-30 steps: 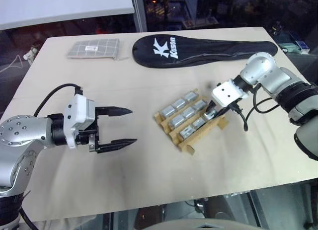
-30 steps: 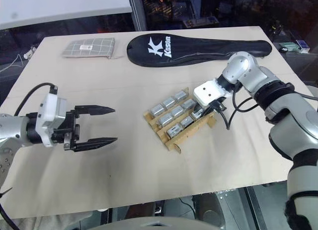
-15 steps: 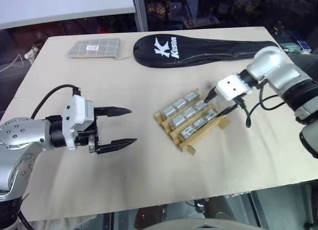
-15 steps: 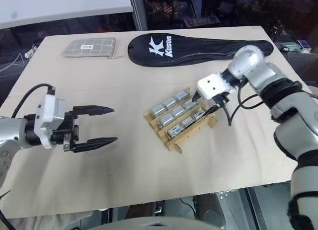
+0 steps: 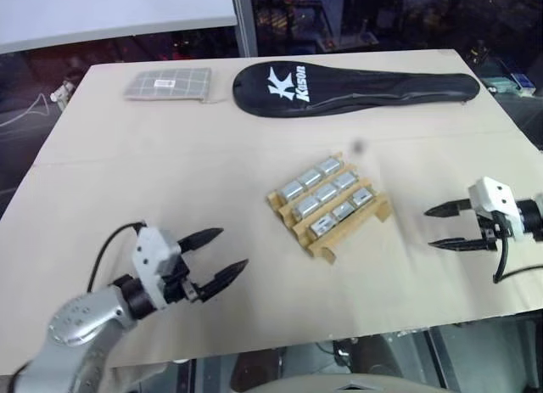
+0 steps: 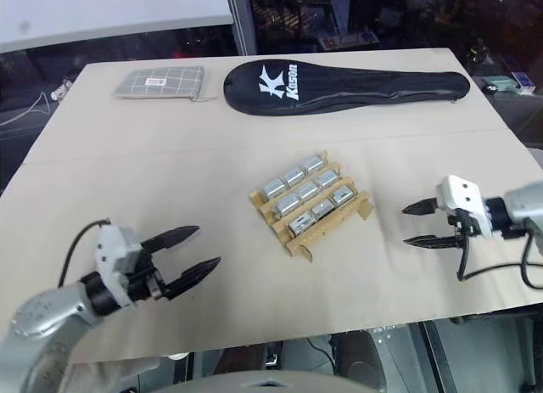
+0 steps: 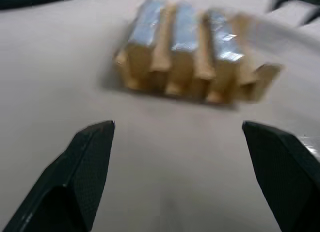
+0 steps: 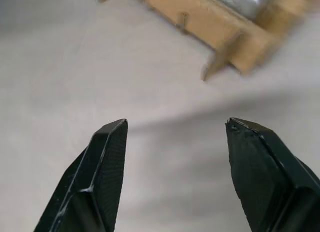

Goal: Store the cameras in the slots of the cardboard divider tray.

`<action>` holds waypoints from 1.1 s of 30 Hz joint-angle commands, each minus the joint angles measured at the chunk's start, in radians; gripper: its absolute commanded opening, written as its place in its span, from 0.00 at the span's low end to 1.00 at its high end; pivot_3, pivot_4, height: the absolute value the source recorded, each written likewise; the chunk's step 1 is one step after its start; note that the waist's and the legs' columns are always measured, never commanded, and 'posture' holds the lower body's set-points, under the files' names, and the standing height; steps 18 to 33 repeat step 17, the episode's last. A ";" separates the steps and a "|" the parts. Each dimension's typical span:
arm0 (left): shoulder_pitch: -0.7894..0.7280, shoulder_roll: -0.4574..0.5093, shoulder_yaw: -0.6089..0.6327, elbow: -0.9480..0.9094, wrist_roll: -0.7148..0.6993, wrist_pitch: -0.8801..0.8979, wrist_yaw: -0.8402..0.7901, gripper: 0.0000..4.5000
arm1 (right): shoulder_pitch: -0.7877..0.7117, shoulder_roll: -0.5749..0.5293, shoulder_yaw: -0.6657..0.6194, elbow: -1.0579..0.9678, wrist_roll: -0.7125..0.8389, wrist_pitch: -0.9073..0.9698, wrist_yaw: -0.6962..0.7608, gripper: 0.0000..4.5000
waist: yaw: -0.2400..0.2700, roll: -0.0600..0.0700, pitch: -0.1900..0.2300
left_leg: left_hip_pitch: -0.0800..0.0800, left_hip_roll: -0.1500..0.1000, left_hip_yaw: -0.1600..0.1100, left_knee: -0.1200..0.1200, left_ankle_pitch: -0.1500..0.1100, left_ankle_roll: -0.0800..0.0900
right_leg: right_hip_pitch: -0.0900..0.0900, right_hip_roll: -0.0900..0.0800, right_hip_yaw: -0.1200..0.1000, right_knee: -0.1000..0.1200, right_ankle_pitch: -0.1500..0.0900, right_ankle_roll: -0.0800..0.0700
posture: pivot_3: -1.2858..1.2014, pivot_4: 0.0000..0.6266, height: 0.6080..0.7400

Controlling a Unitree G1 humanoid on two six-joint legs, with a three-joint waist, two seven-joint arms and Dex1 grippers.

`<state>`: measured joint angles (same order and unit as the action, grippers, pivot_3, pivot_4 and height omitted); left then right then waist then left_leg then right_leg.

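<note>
Tan-brown cardboard divider tray [image 5: 333, 208] lies near the middle of the beige table [image 5: 170, 181], set at a slant, its upright ridges forming three parallel rows of slots. Silver-grey cameras [image 5: 327, 193] fill these rows, three to a row as far as the head views show, nine in all; no vacant slot can be made out, though the end of the tray nearest the table's front edge shows bare cardboard whose use as a slot cannot be told. No loose camera is seen elsewhere on the table. By this evidence the storing appears complete, or very nearly so, and nothing plainly remains to be picked up.

Left gripper [image 5: 216, 261] hovers near the front edge of the table, well apart from the tray, its two black fingers spread wide and holding nothing; in the left wrist view the tray sits ahead between the fingertips [image 7: 95, 142]. Right gripper [image 5: 443, 227] hangs to the right of the tray, likewise apart from it, fingers parted and empty, pointing toward the tray, whose corner is seen in the right wrist view.

At the far side of the table lie a black racket cover [image 5: 356, 83] and a grey gridded pad [image 5: 168, 84], neither involved in the task.
</note>
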<state>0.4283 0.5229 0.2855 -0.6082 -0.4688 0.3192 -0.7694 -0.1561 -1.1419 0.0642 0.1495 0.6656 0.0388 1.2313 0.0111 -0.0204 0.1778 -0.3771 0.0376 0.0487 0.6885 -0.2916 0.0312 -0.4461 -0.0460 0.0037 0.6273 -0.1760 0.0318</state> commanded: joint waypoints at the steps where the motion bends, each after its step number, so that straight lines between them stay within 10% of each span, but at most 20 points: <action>1: 0.034 -0.029 -0.017 -0.039 0.061 -0.074 0.053 0.94 | 0.139 0.075 -0.200 -0.094 0.048 0.040 -0.126 0.68 | -0.001 -0.001 -0.001 | 0.001 0.000 -0.001 0.000 0.000 0.000 | 0.001 0.001 0.000 0.000 0.000 0.000 | 0.52 0.24 1.00; 33: 0.093 -0.032 0.053 0.042 0.084 -0.144 0.074 0.94 | 0.106 0.209 -0.241 -0.063 -0.115 0.075 -0.128 0.68 | -0.008 -0.003 -0.004 | -0.001 0.001 0.000 0.000 0.000 0.000 | -0.001 0.004 0.004 -0.002 0.000 0.000 | 0.52 0.24 1.00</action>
